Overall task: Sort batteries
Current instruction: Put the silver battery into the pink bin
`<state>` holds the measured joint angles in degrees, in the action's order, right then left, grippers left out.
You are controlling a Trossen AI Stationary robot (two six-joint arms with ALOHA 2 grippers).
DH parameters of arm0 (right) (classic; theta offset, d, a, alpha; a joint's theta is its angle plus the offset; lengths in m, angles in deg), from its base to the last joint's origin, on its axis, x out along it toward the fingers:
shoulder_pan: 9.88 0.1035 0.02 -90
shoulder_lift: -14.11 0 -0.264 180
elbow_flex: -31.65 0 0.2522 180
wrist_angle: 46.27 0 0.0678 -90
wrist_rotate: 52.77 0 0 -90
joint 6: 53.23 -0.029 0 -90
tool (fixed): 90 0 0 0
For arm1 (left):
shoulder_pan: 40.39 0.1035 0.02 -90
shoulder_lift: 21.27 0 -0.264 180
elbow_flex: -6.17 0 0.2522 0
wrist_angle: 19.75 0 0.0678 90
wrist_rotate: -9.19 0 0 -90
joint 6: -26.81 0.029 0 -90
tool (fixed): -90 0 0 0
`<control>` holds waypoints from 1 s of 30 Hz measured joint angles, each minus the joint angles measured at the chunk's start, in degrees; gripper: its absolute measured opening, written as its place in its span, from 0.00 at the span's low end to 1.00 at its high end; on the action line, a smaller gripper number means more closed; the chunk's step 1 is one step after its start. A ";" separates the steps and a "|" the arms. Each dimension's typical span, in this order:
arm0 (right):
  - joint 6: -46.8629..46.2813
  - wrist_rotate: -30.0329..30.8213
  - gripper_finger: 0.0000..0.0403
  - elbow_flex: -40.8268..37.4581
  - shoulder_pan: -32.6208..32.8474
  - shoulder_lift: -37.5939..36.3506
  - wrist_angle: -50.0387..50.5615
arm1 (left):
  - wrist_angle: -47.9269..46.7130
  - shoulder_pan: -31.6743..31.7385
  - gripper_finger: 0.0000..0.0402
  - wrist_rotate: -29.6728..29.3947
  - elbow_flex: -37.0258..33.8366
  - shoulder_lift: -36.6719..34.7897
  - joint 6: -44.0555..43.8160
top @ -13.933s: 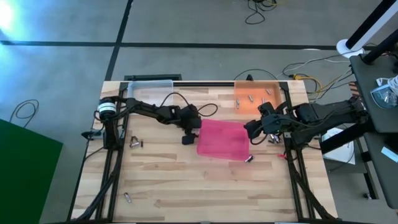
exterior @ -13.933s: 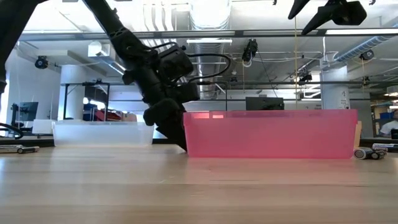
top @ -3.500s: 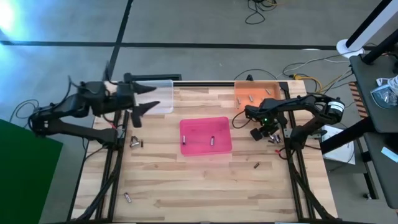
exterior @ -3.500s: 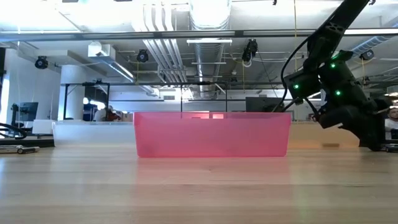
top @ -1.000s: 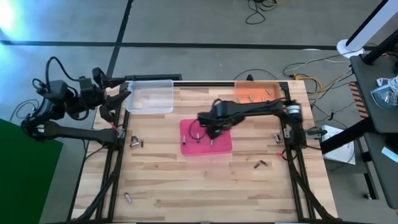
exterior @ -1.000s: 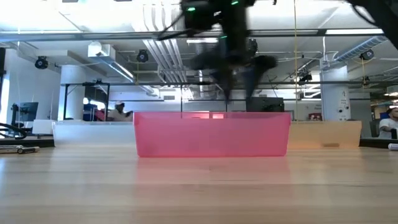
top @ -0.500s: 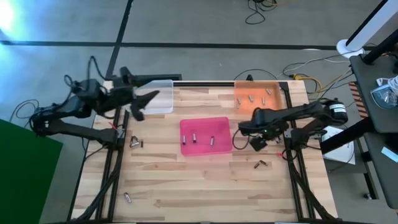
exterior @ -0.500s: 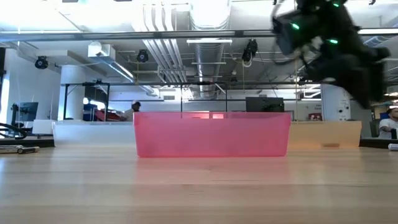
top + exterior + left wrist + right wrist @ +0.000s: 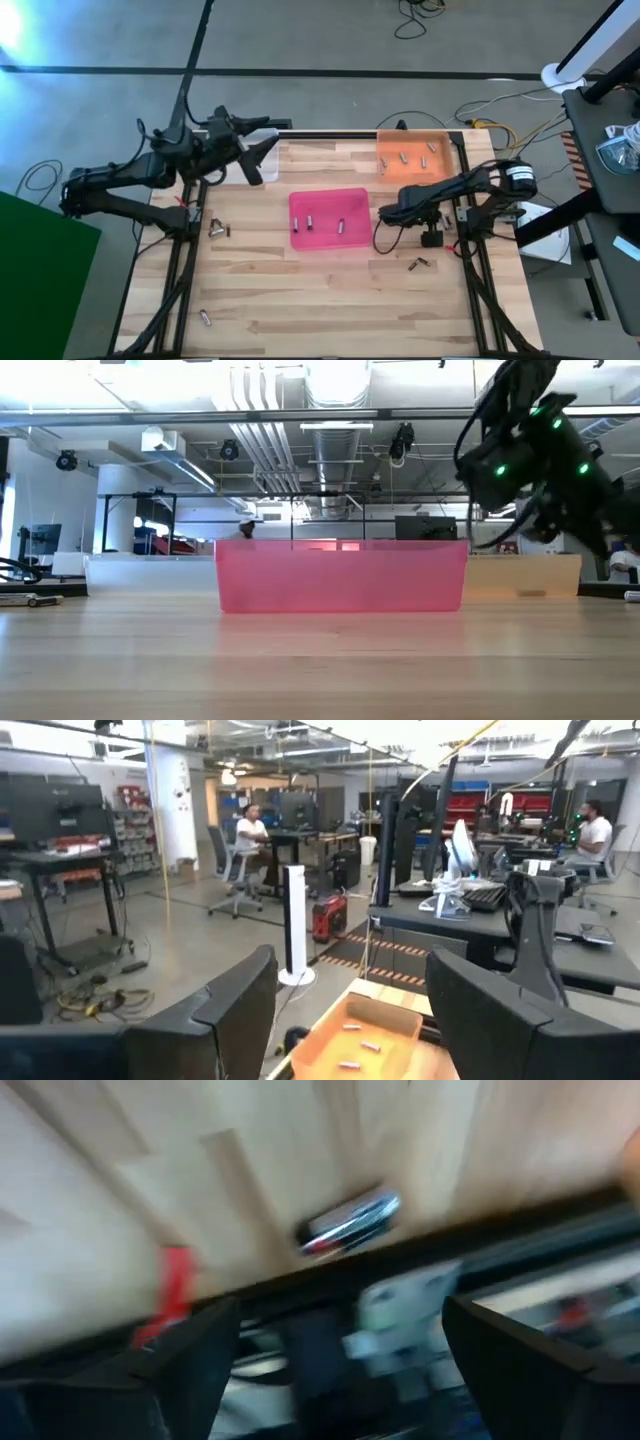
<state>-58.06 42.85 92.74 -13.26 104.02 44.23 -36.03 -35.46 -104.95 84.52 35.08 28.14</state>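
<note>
- right gripper (image 9: 432, 236): arm bent low over the table's right edge, fingers spread wide and empty, a battery (image 9: 348, 1222) lying just beyond them.
- pink tray (image 9: 331, 219): mid-table, holding three batteries (image 9: 340, 226).
- left gripper (image 9: 250, 166): arm raised level above the clear tray (image 9: 268, 158), fingers parted, nothing held.

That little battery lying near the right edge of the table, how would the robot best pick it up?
Probably from straight above, with the fingers closing across the middle of its barrel. The battery lies flat on its side on the wooden table, so its rounded long sides are exposed and its ends are small. The right gripper is open and near that edge; the left gripper is up at the far left corner.
</note>
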 joint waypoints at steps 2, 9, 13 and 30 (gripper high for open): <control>3.68 0.61 0.87 0.00 0.05 1.85 -2.70 | -0.01 0.00 0.58 0.00 0.00 0.94 -1.33; 9.35 0.04 0.87 -1.36 0.12 11.03 -3.71 | -0.07 0.00 0.58 0.02 0.54 3.50 -5.38; 10.20 -0.53 0.87 -1.23 0.12 14.99 -4.40 | -0.32 0.00 0.58 0.02 2.02 4.47 -6.57; 10.74 -0.55 0.87 -1.73 0.12 19.89 -5.12 | -3.82 -2.02 0.58 -3.41 12.90 15.11 -6.16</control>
<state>-47.33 42.29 91.02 -13.14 123.91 39.12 -39.85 -37.48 -108.36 97.43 50.19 21.98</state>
